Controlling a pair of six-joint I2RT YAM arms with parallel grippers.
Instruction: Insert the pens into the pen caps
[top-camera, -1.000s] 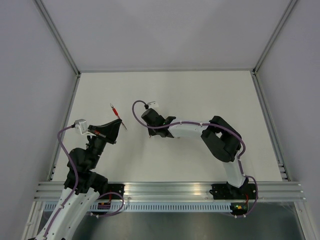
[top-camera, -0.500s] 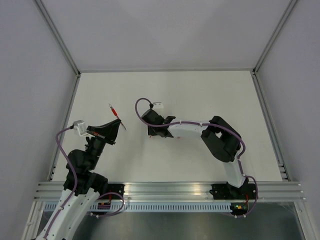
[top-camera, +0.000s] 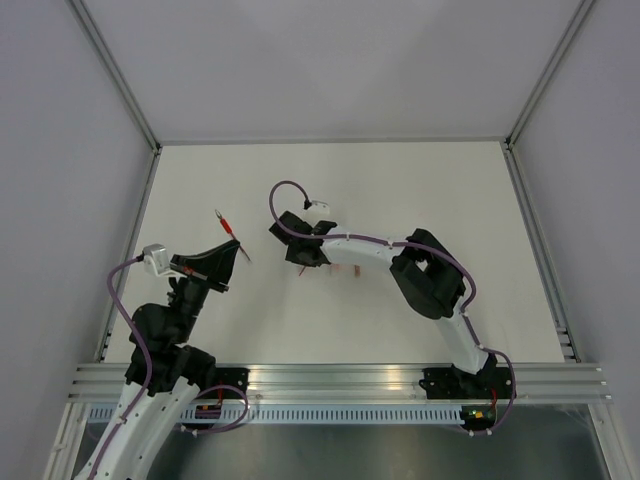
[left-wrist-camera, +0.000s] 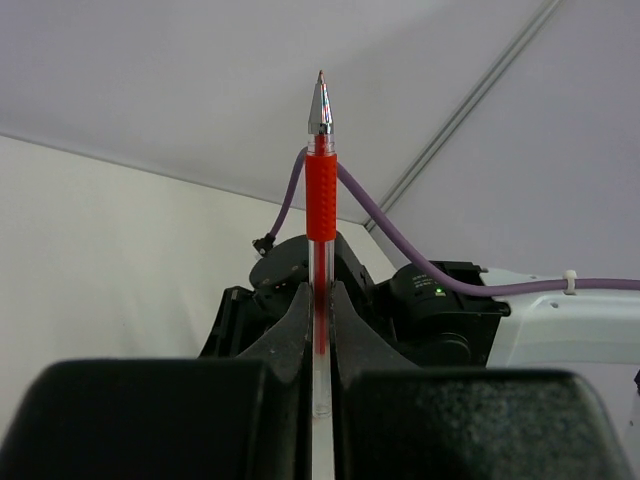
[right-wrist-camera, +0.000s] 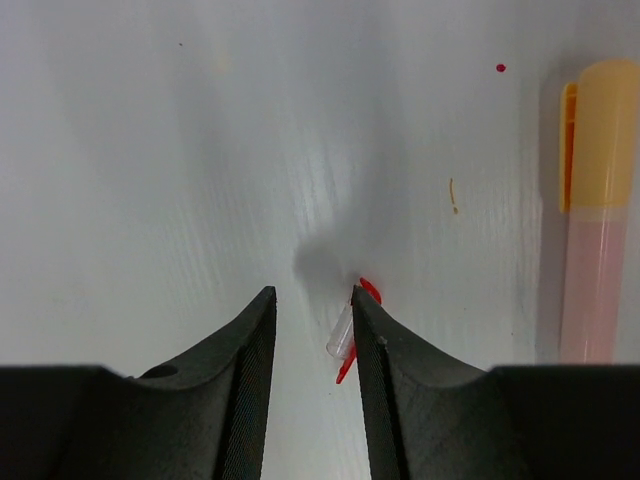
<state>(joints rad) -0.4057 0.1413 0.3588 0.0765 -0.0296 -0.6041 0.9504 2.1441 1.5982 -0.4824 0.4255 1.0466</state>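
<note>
Right wrist — red cap (right-wrist-camera: 340, 340) half-hidden, pen (right-wrist-camera: 595, 280) cropped

Where Things Sit

A pen (left-wrist-camera: 320, 190) stands between the left gripper's (left-wrist-camera: 320, 300) fingers, tip outermost. On the table (top-camera: 400, 190) — under the right gripper (right-wrist-camera: 312, 295) — a pen cap (right-wrist-camera: 342, 338) lies just beside one finger; a capped pen (right-wrist-camera: 598, 230) lies farther off that side.

Left of centre: my left gripper (top-camera: 222, 258) holds a slim clear stick pen with a red grip (top-camera: 227, 224), its tip angled toward upper left. Mid-frame: right gripper (top-camera: 299, 260) points down at the white tabletop (top-camera: 420, 190). A faint pinkish pen (top-camera: 347, 268) lies just right of it.
</note>
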